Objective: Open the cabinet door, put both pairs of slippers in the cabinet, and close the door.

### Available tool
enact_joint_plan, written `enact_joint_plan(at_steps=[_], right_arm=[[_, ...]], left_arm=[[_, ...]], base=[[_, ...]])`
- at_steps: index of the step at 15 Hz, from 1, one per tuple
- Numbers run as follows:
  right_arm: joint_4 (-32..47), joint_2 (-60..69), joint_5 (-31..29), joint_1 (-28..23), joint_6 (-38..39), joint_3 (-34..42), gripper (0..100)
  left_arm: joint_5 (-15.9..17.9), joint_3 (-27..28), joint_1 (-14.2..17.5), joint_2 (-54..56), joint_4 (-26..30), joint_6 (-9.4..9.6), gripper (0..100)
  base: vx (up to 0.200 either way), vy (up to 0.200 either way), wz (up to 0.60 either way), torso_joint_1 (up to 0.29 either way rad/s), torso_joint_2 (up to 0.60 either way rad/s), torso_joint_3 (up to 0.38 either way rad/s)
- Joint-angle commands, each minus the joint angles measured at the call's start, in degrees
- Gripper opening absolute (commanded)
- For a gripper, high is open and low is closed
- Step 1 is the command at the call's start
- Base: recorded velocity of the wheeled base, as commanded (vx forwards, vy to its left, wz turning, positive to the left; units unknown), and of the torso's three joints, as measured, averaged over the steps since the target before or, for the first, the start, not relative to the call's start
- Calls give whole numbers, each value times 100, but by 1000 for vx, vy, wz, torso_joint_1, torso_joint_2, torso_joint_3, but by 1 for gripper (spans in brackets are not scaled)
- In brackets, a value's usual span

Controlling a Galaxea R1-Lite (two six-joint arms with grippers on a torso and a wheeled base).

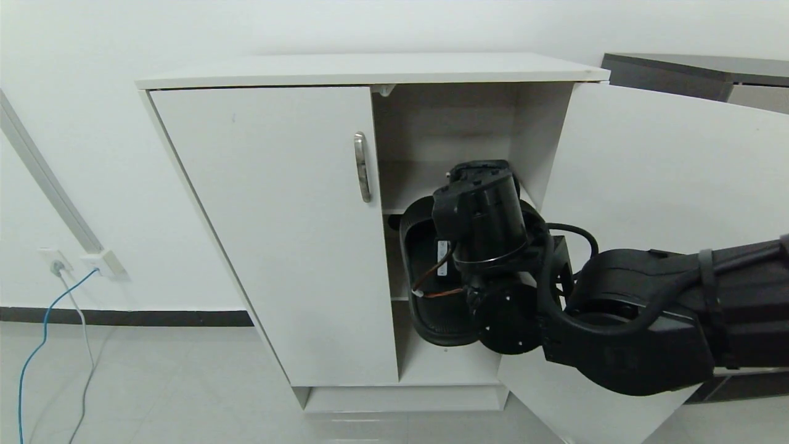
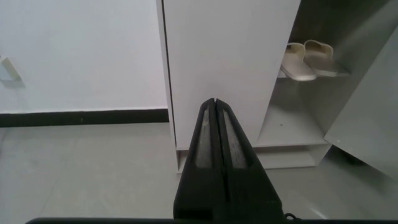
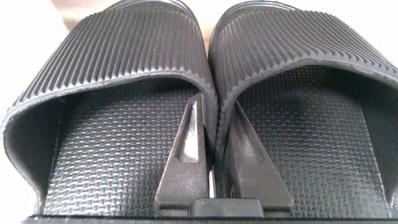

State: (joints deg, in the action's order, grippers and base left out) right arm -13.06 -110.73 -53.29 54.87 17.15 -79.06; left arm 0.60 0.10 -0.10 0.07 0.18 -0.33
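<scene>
Now clamps right jaws on the inner edges of both black slippers (image 3: 118, 68), to bring the pair into the cabinet (image 1: 271, 234) as one; holds left jaws together, well back.

The right arm (image 1: 647, 320) is wearing matte black casing with rounded, drum-shaped joints. A thick black cable (image 1: 570, 231) is looping over it, thin orange wires (image 1: 434, 271) are trailing beside a white label (image 1: 441, 251), and small screws are ringing a round cap (image 1: 508, 320). The left gripper (image 2: 215, 101) and right gripper (image 3: 214, 106) are showing black, tapered wedge fingers with recessed faces
</scene>
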Motion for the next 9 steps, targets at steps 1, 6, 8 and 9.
enact_joint_plan(at_steps=[1, 6, 8, 9], right_arm=[[14, -98, 46, -91, -1, -145, 0], [22, -204, 99, -152, -28, -207, 0], [22, -204, 99, -161, -37, -207, 0], [22, -204, 99, -161, -45, -207, 0]], left_arm=[[11, -1, 1, -7, -1, -2, 0], [11, -1, 1, -7, -1, -2, 0], [11, -1, 1, -7, -1, -2, 0], [19, -1, 1, -7, -1, -2, 0]], base=[[0, 0, 0, 0, 0, 0], [120, 0, 0, 0, 1, 0], [200, 0, 0, 5, 2, 5], [200, 0, 0, 2, 2, 7]])
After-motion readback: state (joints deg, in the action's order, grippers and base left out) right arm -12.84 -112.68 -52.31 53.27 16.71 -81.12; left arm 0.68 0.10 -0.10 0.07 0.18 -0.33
